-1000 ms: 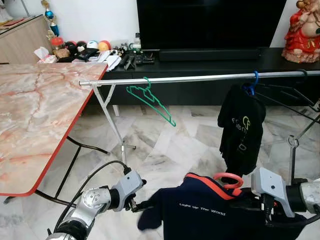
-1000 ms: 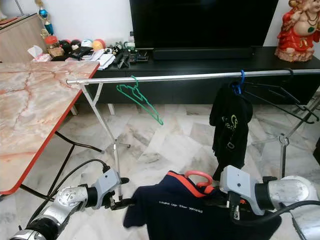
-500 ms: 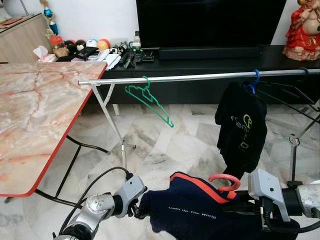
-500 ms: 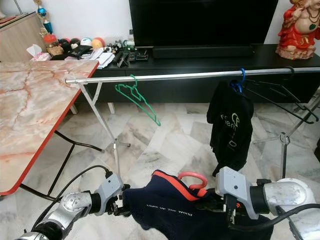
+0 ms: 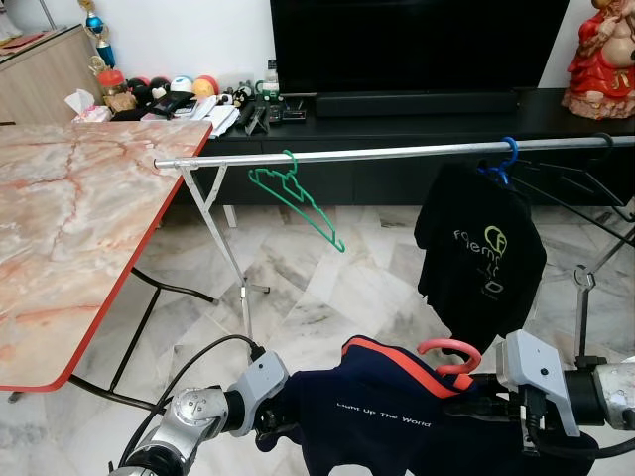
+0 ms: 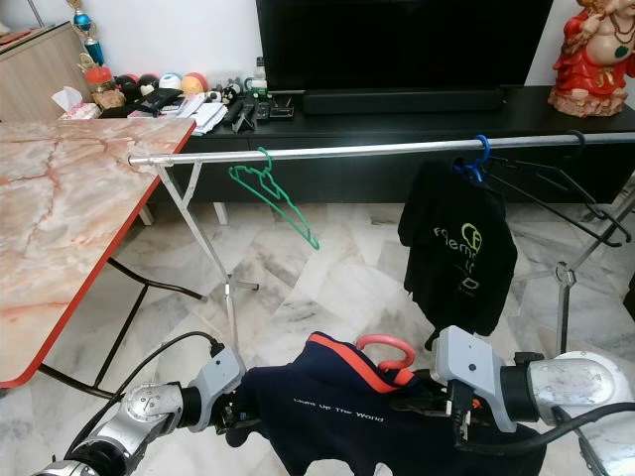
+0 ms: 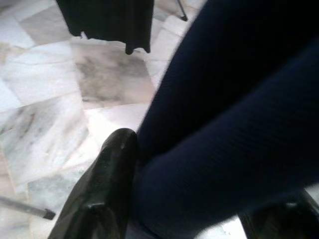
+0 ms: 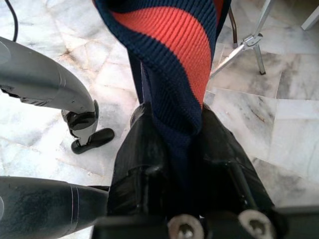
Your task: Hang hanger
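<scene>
1. Your marble-topped table (image 5: 69,218) with its red edge stands at the far left, its corner just beside the left end of the clothes rail (image 5: 397,154).
2. Your left gripper (image 5: 266,434) sits low, well below the rail's left half; its black fingers (image 7: 107,174) are open around a fold of the navy shirt (image 5: 387,421).
3. An empty green hanger (image 5: 298,198) hangs tilted from the rail near its left end, above the splayed metal leg.
4. The navy shirt, orange at the collar, is spread between your two grippers below the rail's middle, clear of the marble floor (image 5: 327,288).
5. The red hanger hook (image 5: 448,355) rises out of the shirt's collar, well below the rail and not on it.
6. Your right gripper (image 8: 172,134) is clamped on the shirt at the collar, just beside that hook.
7. A black T-shirt (image 5: 481,253) hangs from the rail on a blue hanger (image 5: 504,159) toward the right.
8. Empty black hangers (image 6: 556,188) hang at the rail's far right.
</scene>
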Tool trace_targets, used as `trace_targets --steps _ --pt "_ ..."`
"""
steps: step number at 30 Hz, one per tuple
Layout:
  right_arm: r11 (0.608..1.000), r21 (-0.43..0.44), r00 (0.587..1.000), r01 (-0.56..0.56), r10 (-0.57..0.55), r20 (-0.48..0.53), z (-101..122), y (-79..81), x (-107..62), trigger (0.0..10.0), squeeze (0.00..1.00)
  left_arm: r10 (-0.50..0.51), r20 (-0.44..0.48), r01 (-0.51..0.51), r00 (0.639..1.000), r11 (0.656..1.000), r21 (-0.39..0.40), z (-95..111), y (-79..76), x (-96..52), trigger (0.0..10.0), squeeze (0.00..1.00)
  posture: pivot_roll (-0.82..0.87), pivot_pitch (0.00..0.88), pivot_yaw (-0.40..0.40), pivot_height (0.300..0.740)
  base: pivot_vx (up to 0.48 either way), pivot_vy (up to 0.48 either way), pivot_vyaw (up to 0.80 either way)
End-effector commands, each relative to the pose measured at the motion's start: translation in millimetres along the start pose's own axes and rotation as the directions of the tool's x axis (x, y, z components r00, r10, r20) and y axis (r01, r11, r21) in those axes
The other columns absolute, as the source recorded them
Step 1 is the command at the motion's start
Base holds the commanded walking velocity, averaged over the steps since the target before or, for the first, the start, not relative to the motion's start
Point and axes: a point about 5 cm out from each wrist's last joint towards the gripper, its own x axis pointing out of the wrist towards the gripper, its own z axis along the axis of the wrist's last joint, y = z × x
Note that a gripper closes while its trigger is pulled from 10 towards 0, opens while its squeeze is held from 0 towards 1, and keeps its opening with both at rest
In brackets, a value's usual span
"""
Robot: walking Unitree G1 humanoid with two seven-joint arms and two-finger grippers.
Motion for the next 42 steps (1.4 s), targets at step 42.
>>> trace_targets --steps 42 --pt "0.987 -0.055 0.989 0.149 -0.149 0.008 8 -18.8 8.1 10.0 0.0 0.087 -0.243 -0.088 0.966 0.996 0.005 -40 -1.0 -17.1 0.0 0.0 -0.05 0.082 0.086 0.74 0.0 0.0 0.0"
